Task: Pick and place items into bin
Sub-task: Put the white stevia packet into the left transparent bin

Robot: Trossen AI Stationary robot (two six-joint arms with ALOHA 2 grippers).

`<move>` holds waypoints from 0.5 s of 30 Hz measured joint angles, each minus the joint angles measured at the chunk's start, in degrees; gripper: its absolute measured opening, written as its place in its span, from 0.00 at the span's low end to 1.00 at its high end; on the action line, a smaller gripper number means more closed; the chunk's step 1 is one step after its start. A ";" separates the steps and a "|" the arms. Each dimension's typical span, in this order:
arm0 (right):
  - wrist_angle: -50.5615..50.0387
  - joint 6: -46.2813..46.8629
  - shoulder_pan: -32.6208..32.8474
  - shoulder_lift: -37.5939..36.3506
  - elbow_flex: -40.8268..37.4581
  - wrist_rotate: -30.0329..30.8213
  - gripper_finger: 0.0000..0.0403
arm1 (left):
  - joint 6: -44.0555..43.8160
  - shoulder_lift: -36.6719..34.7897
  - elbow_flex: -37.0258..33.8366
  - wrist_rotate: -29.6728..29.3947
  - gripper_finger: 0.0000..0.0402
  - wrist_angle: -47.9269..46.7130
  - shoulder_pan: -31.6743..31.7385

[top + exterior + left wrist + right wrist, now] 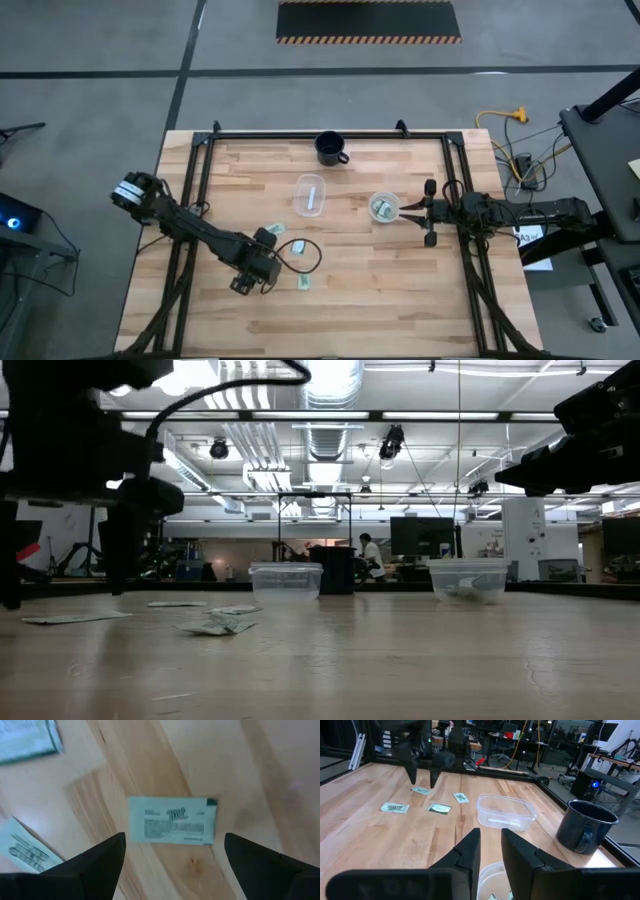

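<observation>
Wood-plank table (380,290) in workshop | left gripper (243,285) spread over packet (171,820) | right gripper (421,213) nearly closed, empty

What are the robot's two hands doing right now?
Left gripper: open, empty, above a packet on the table.
Right gripper: nearly shut, empty, above the round cup.

- On my worktop (380,300) the mug (331,148) stands at the far edge, near the middle.
- Just nearer than it sits the rectangular tub (311,195), with the round cup (384,208) to the tub's right.
- A packet lies in the cup (382,209).
- The right hand (412,212) hangs just right of the cup, above it.
- The left hand (240,285) is over the near-left area, with loose packets (302,283) scattered about it.
- One packet (171,820) lies flat between its fingers (95,865).
</observation>
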 joint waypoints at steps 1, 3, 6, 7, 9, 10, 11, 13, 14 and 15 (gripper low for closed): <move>0.01 0.00 0.00 0.00 0.00 -0.02 0.17 | 0.01 0.35 -0.33 -0.04 0.80 0.11 0.13; 0.00 0.00 0.02 0.02 0.00 -0.02 0.17 | -0.02 0.79 -1.07 -0.01 0.80 0.86 0.33; 0.00 0.00 0.02 0.00 0.00 -0.02 0.19 | 0.13 1.14 -1.28 0.24 0.80 1.57 0.61; 0.00 0.00 0.02 0.00 0.00 -0.01 0.19 | 0.14 1.07 -1.30 0.14 0.80 1.69 0.63; 0.00 0.00 0.00 0.00 0.00 0.01 0.20 | 0.42 0.96 -1.31 0.14 0.80 1.99 0.83; 0.00 0.00 0.02 0.00 0.00 -0.02 0.20 | 1.01 0.86 -1.30 0.07 0.80 2.27 0.92; 0.00 0.00 0.00 0.00 0.00 0.00 0.20 | 1.27 0.79 -1.28 -0.14 0.80 2.76 0.97; 0.01 0.00 0.01 0.00 0.00 -0.01 0.21 | 1.60 0.73 -1.15 -0.46 0.80 3.61 1.27; 0.01 0.00 0.01 0.00 0.00 -0.01 0.21 | 2.18 0.73 -1.15 -0.46 0.80 3.34 1.46; 0.00 0.00 0.00 0.00 0.00 -0.01 0.21 | 2.47 0.73 -1.17 -0.44 0.80 3.30 1.51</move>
